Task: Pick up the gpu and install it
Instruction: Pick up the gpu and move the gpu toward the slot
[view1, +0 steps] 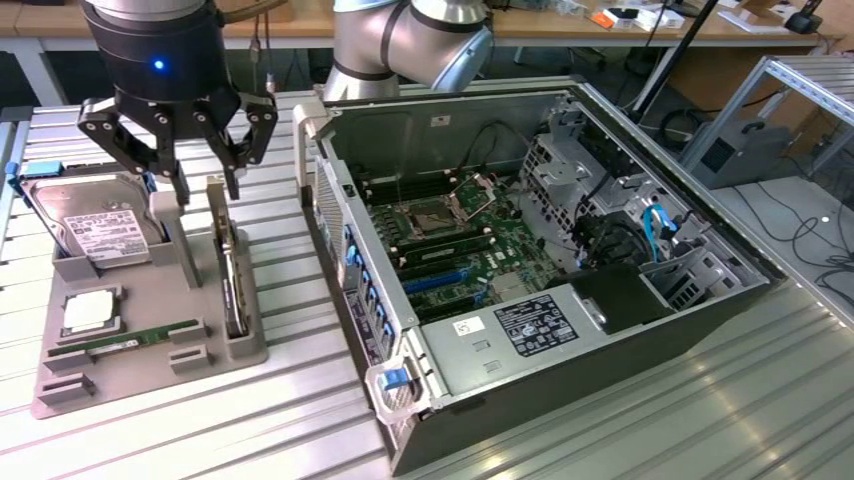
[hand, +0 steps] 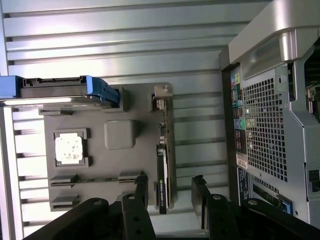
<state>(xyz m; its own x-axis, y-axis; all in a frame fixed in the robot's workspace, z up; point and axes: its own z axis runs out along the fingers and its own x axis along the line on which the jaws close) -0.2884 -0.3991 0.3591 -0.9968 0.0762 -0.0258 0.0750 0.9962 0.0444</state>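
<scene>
**Exterior view.** The gripper (view1: 187, 178) hangs with its fingers spread apart and empty. It is poised directly over the gpu (view1: 230, 270) and does not touch it. The card stands on its long edge in a slot of the grey fixture tray (view1: 147, 375), which sits at nine o'clock from the open computer case (view1: 534, 250). On the same tray, a hard drive (view1: 94, 228) stands at ten o'clock from the card. A processor (view1: 87, 312) and a RAM stick (view1: 127, 343) lie at about eight o'clock from it. The tray and the case rest on a ribbed metal table (view1: 641, 420).

**Wrist view.** The gpu (hand: 161, 167) appears edge-on and runs lengthwise between the two fingertips (hand: 142, 184), nearer to one of them. Its pale bracket end points away from the gripper (hand: 170, 185). The hard drive (hand: 55, 87), processor (hand: 68, 148) and RAM stick (hand: 95, 179) lie to one side of the card. The rear panel of the computer case (hand: 262, 130) lies to the other side.

**Judgement on the step in hand, the approach for the grasp.**
- The card looks slightly off-centre, so a small sideways correction before descending would probably let both fingers meet its flat faces together.
- A straight vertical approach suits a board this thin, because a tilted one could rock it in its slot.

**Judgement on clearance.**
- Clearance appears tightest at the hard drive and the tray's raised block.
- The strip of table toward the case wall, at three o'clock, leaves more room.
</scene>
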